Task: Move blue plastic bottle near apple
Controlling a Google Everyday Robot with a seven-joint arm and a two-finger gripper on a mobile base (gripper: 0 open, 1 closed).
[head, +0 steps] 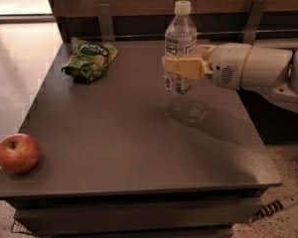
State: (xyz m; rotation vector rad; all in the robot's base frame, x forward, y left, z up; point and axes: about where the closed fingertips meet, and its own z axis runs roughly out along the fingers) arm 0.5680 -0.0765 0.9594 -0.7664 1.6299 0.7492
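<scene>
The blue plastic bottle (179, 38) is clear with a white cap and a white-and-blue label. It hangs upright above the back middle of the dark table (139, 133), with its shadow on the surface below. My gripper (181, 67) reaches in from the right on a white arm and is shut on the bottle's lower half with yellowish fingers (185, 68). The red apple (18, 153) with yellow patches sits at the table's front left corner, far from the bottle.
A green snack bag (89, 58) lies at the table's back left. A wooden wall with metal brackets (105, 21) runs behind the table. A striped object (273, 209) lies on the speckled floor at the right front.
</scene>
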